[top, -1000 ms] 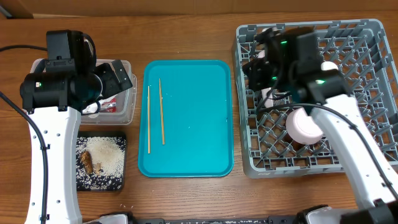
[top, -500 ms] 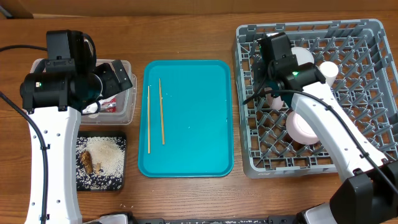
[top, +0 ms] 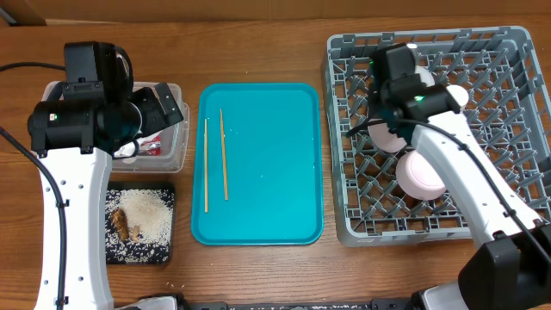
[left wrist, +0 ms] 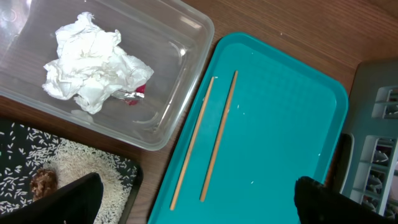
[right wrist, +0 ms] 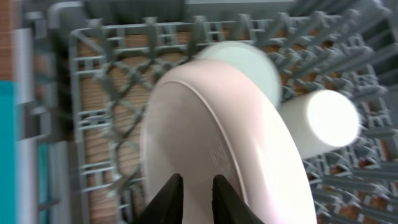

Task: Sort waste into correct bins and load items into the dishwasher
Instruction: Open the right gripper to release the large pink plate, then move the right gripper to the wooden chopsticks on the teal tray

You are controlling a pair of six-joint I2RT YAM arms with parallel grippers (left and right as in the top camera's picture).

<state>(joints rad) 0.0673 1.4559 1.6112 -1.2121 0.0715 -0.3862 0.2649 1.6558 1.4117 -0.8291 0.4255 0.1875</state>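
1. Fingertips (right wrist: 174,194) of the right gripper (right wrist: 198,180) stand close together at the bottom of the right wrist view. Only a narrow gap parts them, and the white plate (right wrist: 211,130) stands beyond them, not pinched. The view is blurred.
2. The plate stands tilted on edge inside the dish rack (top: 508,52), at the upper left of the rack in the overhead view.
3. A small white cup (right wrist: 333,118) lies just right of the plate, and the grey rack wall (right wrist: 93,37) lies to its left and above it. An upturned white bowl (top: 422,175) sits lower in the rack, near the arm.
4. The left gripper (left wrist: 196,186) is spread wide and holds nothing. Its dark fingers show in the two bottom corners of the left wrist view.
5. The clear tub (left wrist: 180,93) at upper left holds the crumpled napkin (left wrist: 93,68), with the red wrapper (left wrist: 137,92) touching it.
6. The black tray (left wrist: 18,162) at lower left carries the rice (left wrist: 81,162) and a brown scrap (left wrist: 43,183).
7. The chopsticks (left wrist: 219,134) lie side by side near the left edge of the teal tray (top: 275,172), well apart from both grippers. The tray surface to their right is open.
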